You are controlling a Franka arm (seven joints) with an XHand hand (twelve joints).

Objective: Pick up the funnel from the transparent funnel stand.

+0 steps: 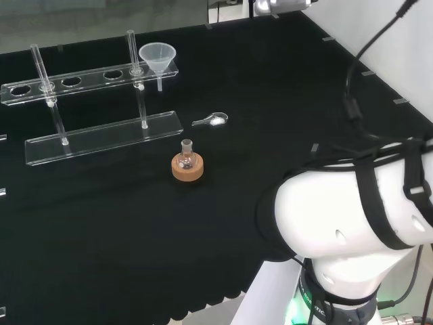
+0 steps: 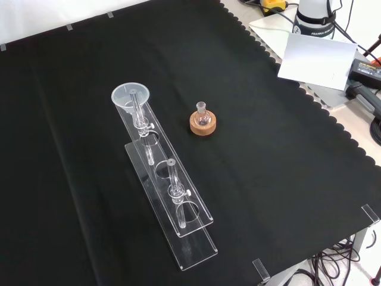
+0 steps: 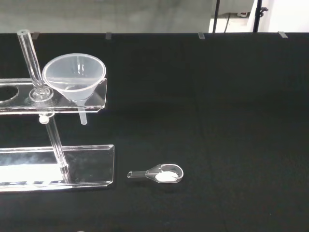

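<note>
At the right end of the upper bar of the transparent funnel stand (image 1: 101, 76), as the head view shows it, sits the clear plastic funnel (image 1: 157, 57). Its cone rests in the last hole and its stem hangs below the bar, above the cloth. Just beside the funnel a clear upright rod (image 1: 132, 51) of the stand rises above the bar; a second rod (image 1: 38, 64) stands near the other end. Between the two rods the bar has round holes with nothing in them.

On the black cloth (image 1: 101, 223), near the funnel's end of the stand, lies a small clear scoop (image 1: 212, 120) with a little white powder in its bowl. A small round-bottom flask (image 1: 187, 158) stands upright on a cork ring (image 1: 187, 170), nearer to the camera in the head view and well apart from the stand. Nothing stands close around the funnel except the rod.

At the right of the head view is the arm's big white link (image 1: 345, 217) with black cables. I cannot tell the state of the hand. No writing on the glassware can be read.
</note>
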